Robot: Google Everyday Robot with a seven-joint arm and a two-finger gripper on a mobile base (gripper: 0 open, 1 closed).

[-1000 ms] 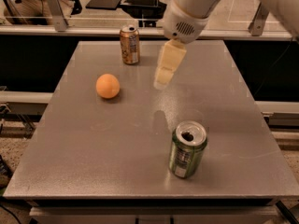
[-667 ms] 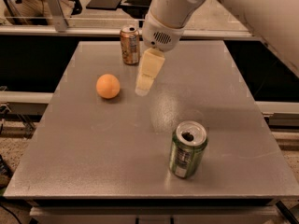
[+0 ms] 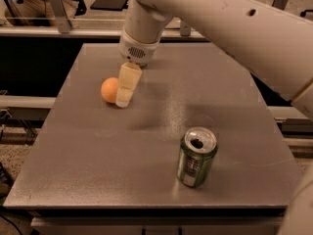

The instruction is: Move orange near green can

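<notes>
Gripper (image 3: pixel 123 100) swung leftward, now just right of orange (image 3: pixel 109 90); open or closed, cannot tell. Probably light, smooth, prone to rolling; grip across its middle.

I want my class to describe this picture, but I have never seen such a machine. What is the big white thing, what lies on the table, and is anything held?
The white shape is a robot arm reaching in from the upper right. One camera looks down on the grey table from in front; where it is mounted is not known. At the arm's end is the pincer, the pale grasping part, lowered close to the tabletop. Beside it, towards the picture's left, lies a small round orange fruit; whether they touch cannot be told. Nearer the camera, apart from both, a green metal drinks can stands upright with its top opened. Nothing looks lifted off the table.
</notes>
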